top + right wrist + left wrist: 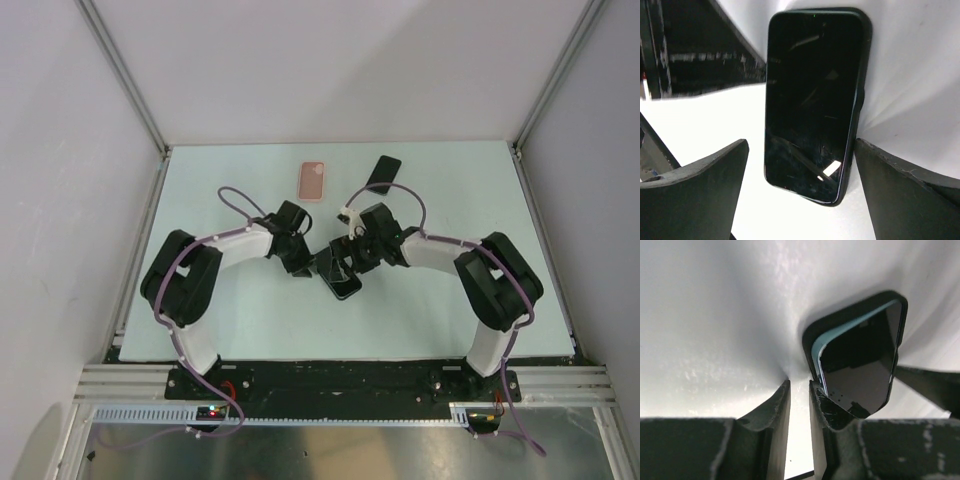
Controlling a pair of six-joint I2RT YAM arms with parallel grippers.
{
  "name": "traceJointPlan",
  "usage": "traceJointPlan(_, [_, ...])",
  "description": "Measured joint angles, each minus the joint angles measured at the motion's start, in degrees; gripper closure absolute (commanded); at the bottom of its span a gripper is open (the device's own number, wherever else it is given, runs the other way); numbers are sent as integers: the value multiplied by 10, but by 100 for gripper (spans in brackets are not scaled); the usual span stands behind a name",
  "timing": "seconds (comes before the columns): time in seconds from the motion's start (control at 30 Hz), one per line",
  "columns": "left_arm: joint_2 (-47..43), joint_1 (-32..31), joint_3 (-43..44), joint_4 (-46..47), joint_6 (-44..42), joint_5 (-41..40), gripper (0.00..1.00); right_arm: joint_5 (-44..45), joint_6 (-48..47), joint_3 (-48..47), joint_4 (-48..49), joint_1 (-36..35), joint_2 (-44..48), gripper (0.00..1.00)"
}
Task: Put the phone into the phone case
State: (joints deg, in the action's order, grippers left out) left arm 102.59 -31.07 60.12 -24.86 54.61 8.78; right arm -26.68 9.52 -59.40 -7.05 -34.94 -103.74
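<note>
The phone point(343, 283) lies face up on the table in the middle, between both arms. Its dark screen point(812, 100) sits inside the black phone case point(866, 55). In the left wrist view the phone's light blue edge point(850, 326) stands a little above the case rim point(840, 315) on one side. My left gripper point(800, 384) has only a narrow gap between its fingers and nothing in it; its right finger point(825, 405) rests against the phone's corner. My right gripper point(801, 142) is wide open and straddles the phone's near end without clamping it.
A pink case point(314, 181) and a black phone-like slab point(383, 174) lie at the back of the table. The two wrists crowd together over the phone. White walls with metal posts close in the table on three sides.
</note>
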Motion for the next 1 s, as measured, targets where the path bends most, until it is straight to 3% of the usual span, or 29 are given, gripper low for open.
traceJointPlan(0.43, [-3,21,-2,9,-1,-7,74,152,81,25,13,-66,25,12])
traceJointPlan(0.63, [-28,21,-10,13,-1,-9,74,203,85,18,4,-86,23,18])
traceJointPlan(0.77, [-35,21,-12,16,-1,-10,74,227,86,13,-3,-93,19,21])
traceJointPlan(1.0, [-37,21,-14,16,-1,-10,74,238,90,5,-11,-98,14,17])
